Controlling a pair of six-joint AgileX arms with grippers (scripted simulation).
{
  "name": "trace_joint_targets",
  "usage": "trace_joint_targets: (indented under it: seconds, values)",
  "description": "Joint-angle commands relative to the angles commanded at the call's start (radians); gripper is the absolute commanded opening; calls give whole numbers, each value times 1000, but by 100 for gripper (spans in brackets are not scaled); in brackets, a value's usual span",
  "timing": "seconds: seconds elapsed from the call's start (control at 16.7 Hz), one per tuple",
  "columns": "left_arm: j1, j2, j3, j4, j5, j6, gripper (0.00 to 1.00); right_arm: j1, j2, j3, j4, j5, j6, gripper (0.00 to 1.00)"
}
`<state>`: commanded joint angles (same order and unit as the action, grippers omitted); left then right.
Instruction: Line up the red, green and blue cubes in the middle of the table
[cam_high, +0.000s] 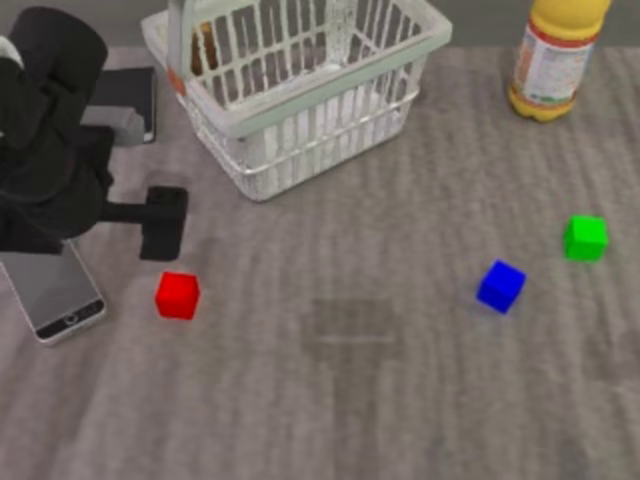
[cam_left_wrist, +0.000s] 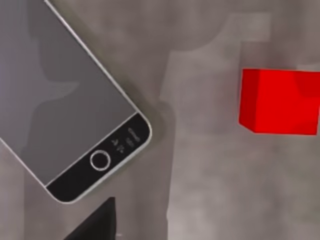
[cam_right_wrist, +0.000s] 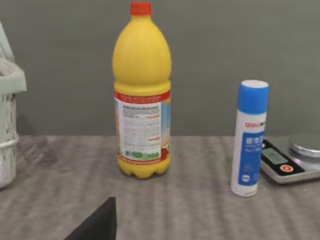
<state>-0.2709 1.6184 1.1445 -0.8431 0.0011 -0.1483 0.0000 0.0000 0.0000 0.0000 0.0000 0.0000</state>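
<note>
top view shows the left gripper (cam_high: 163, 224) just above the red cube (cam_high: 177, 295) at the table's (cam_high: 350, 400) left, grip unclear, while the blue cube (cam_high: 501, 286) and green cube (cam_high: 585, 238) sit far right.

yellow bottle (cam_right_wrist: 142, 95) upright on table (cam_right_wrist: 200, 210) | blue-capped spray can (cam_right_wrist: 249, 138) beside | scale (cam_right_wrist: 289, 158) at edge

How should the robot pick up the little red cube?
Come straight down from above and pinch two opposite flat sides of the red cube. It sits flat on the table, apart from the phone, with free space around it. The left tool hovers just beyond it, so it is probably the handiest.
</note>
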Motion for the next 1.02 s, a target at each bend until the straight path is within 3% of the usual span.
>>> trace_joint_targets:
  seconds: [0.42, 0.84, 1.02]
  values:
    - [-65, 356, 300, -183, 0, -37, 100, 0, 0, 0, 0, 0, 0, 100]
    - [-64, 380, 316, -189, 0, -39, 100, 0, 0, 0, 0, 0, 0, 100]
    - [-66, 414, 276, -119, 1, -36, 100, 0, 0, 0, 0, 0, 0, 100]
